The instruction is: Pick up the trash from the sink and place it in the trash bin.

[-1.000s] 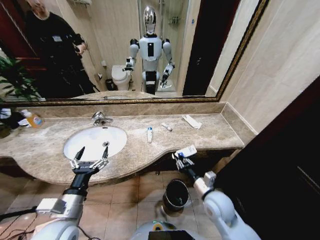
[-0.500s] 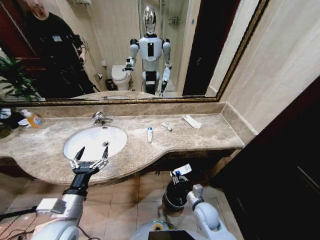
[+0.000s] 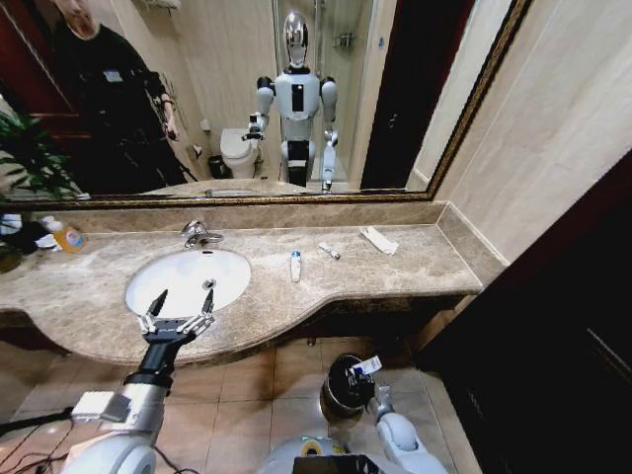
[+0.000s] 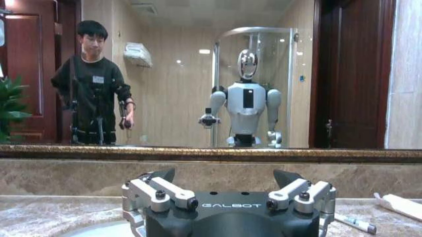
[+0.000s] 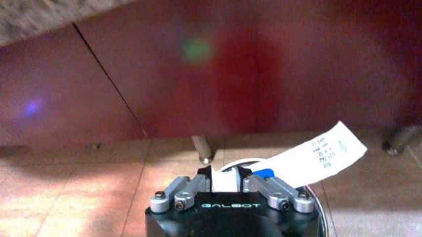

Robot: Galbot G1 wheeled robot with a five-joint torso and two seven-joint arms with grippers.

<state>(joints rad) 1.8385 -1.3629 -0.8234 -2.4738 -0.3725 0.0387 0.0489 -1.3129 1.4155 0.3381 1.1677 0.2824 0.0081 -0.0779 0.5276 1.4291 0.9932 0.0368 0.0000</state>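
My right gripper point(image 3: 363, 376) hangs low by the floor, over the round black trash bin point(image 3: 334, 383), shut on a flat white packet with blue marks point(image 3: 367, 364). The right wrist view shows that packet point(image 5: 317, 154) sticking out sideways from the closed fingers point(image 5: 197, 183). More trash lies on the counter: a white tube point(image 3: 295, 265), a tiny tube point(image 3: 329, 251) and a flat white packet point(image 3: 379, 240). The white oval sink point(image 3: 158, 275) looks bare inside. My left gripper point(image 3: 179, 314) hovers open at the basin's front edge, nothing between its fingers point(image 4: 150, 189).
A chrome faucet point(image 3: 200, 234) stands behind the basin, and an orange-liquid bottle point(image 3: 67, 236) and a plant point(image 3: 25, 158) sit at the far left. A mirror point(image 3: 395, 89) backs the beige marble counter point(image 3: 425, 262). Dark cabinet fronts point(image 5: 197, 89) rise behind the bin over a tiled floor.
My right gripper has dropped from the counter's front edge down to the bin, carrying the flat white packet. The left arm has stayed still.
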